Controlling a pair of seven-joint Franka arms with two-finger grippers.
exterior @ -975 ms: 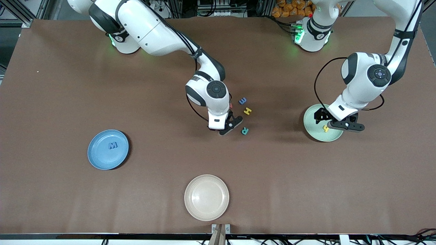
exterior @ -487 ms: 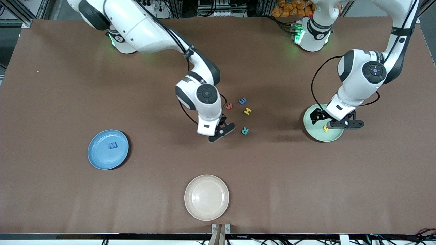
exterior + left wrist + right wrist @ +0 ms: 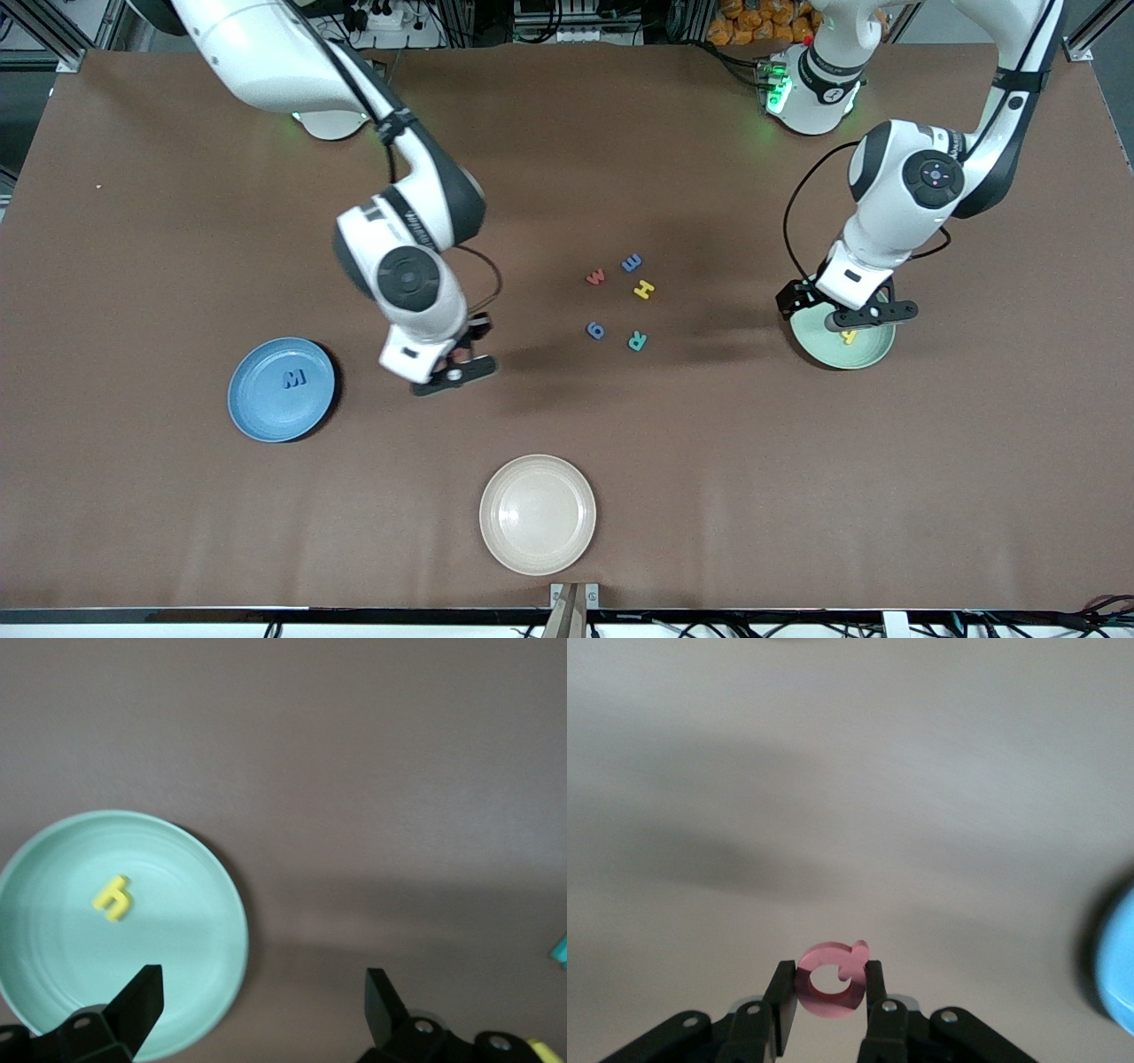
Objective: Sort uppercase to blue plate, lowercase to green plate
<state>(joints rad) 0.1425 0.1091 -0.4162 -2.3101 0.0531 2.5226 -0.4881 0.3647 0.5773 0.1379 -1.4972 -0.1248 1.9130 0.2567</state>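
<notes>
A brown table holds three plates. My right gripper (image 3: 829,992) hangs over bare table between the loose letters and the blue plate (image 3: 257,416), pinching a red Q (image 3: 831,983) lying flat by its outer edges so it travels steadily toward that plate, where a blue M (image 3: 293,379) lies. The Q is a small pink-red foam ring with a stubby tail. My left gripper (image 3: 257,1010) waits spread wide over the green plate (image 3: 204,904), which holds a yellow h (image 3: 113,896).

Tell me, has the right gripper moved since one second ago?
Yes. The right gripper, shut on the red Q, went from beside the teal R toward the blue plate.
</notes>
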